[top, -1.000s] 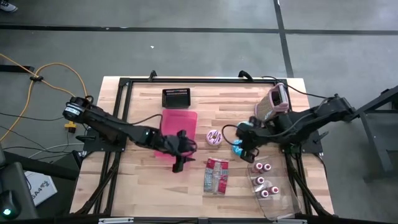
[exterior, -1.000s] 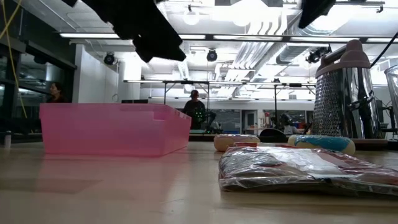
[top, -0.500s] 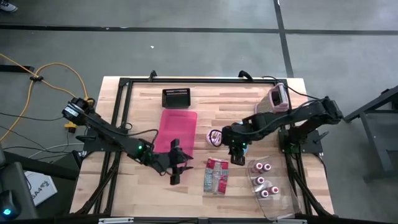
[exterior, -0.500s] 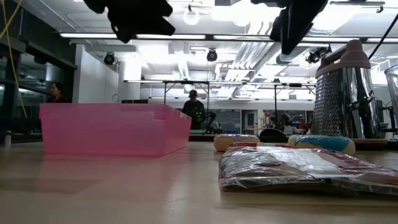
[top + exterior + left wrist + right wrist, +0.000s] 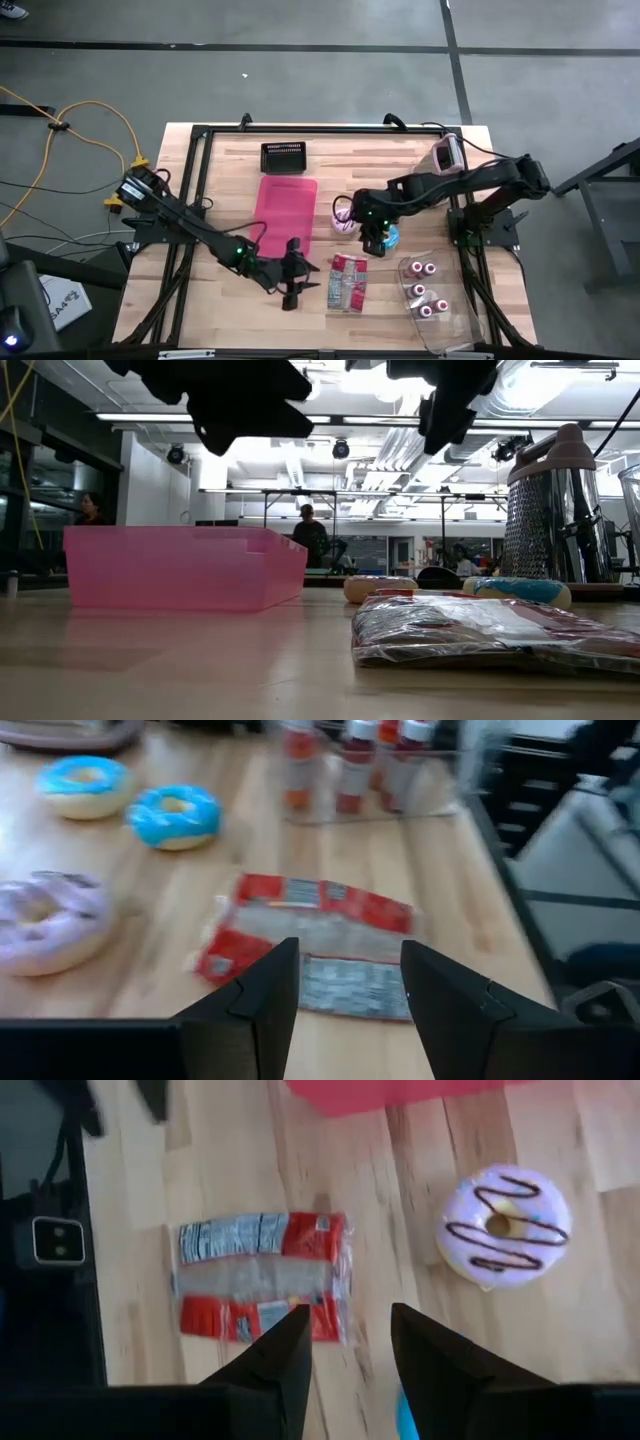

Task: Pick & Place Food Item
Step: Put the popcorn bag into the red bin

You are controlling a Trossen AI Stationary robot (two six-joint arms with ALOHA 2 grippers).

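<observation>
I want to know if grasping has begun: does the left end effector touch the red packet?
Apart. In the left wrist view, bare wood shows between the left end effector and the red packet; in the high view it sits beside the packet, with a gap.

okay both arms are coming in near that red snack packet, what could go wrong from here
Both open grippers sit near the snack packet: the left gripper beside it, the right gripper just above. They could collide if both reach in.

The right gripper hangs over the blue donut and near the purple donut, so descending might knock either.
</observation>
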